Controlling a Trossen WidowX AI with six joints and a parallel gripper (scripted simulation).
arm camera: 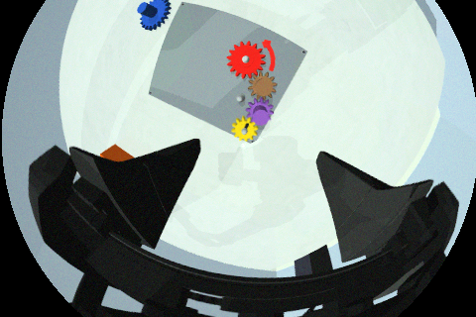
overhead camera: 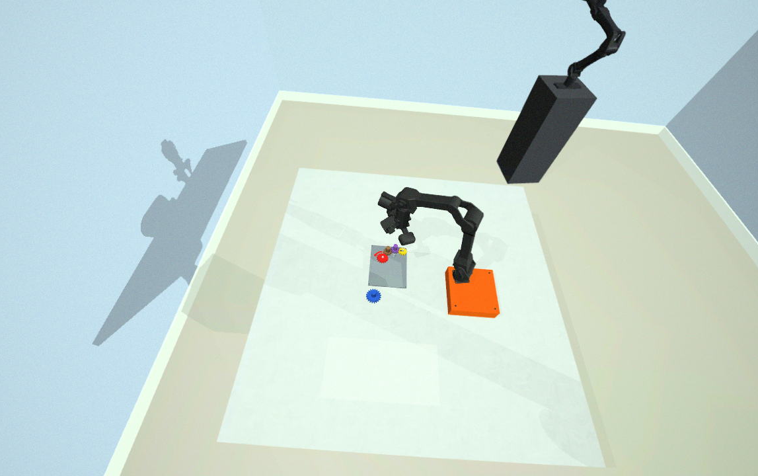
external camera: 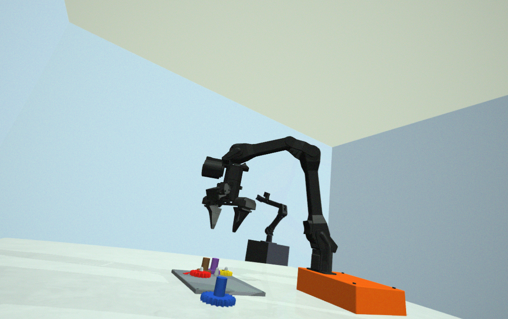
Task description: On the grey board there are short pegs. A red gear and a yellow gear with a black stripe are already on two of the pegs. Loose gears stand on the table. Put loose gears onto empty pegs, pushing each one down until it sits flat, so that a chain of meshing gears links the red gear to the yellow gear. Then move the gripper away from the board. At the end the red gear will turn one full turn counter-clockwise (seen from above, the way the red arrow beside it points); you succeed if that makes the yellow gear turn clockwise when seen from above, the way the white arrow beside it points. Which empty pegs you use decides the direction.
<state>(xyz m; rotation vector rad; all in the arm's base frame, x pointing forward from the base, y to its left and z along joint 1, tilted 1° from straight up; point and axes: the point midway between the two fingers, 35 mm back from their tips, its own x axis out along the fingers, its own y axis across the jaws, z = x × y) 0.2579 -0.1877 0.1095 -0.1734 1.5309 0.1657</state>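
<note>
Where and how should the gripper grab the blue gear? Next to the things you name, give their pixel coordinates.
Grip the upright blue post in the middle of the blue gear (overhead camera: 373,295) (external camera: 218,298) (arm camera: 155,13), coming straight down from above with the open gripper (external camera: 223,230) (arm camera: 261,151). The post stands well above the flat toothed disc, so the fingers should close around it without touching the teeth, and nothing stands close against it.

No lettering or number can be read anywhere from here, folks, but there is one sign: a curved red arrow (overhead camera: 377,253) (external camera: 186,273) (arm camera: 271,55), lying on the grey board (overhead camera: 386,277) (external camera: 230,286) (arm camera: 193,54)! It bends around one side of the red gear (overhead camera: 382,258) (external camera: 200,274) (arm camera: 240,62), just beside the teeth, and its head points counter-clockwise as seen from above.
</note>
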